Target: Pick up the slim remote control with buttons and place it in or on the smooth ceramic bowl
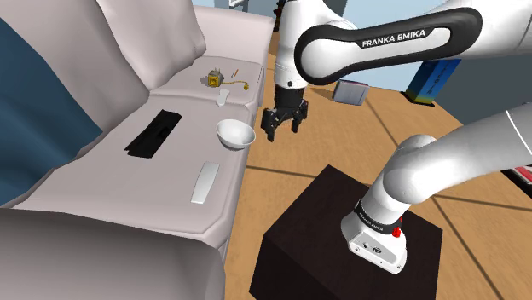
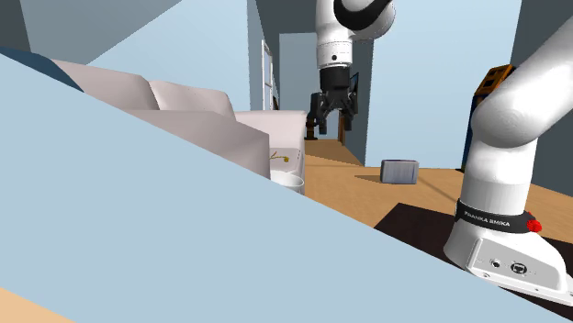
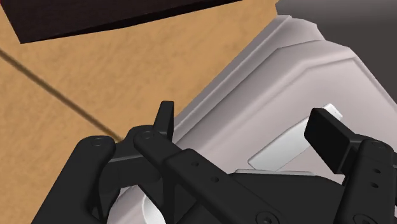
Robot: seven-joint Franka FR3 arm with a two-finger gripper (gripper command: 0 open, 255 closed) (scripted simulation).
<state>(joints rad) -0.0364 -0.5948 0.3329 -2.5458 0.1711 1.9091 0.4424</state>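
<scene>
We see the gripper (image 1: 284,126) hanging with fingers apart and empty over the wood floor (image 1: 341,145). It is just off the sofa's (image 1: 170,170) front edge and beside the white bowl (image 1: 239,142), which sits at that edge, with open floor between gripper and dark stand (image 1: 324,230). The remote (image 1: 205,182) lies flat on the seat cushion near the front edge, apart from the bowl toward the shoulder view's bottom, and a black flat slab (image 1: 153,134) lies further in toward the backrest. We read the remote as a long, thin, plain pale grey bar, buttons too small to tell.
</scene>
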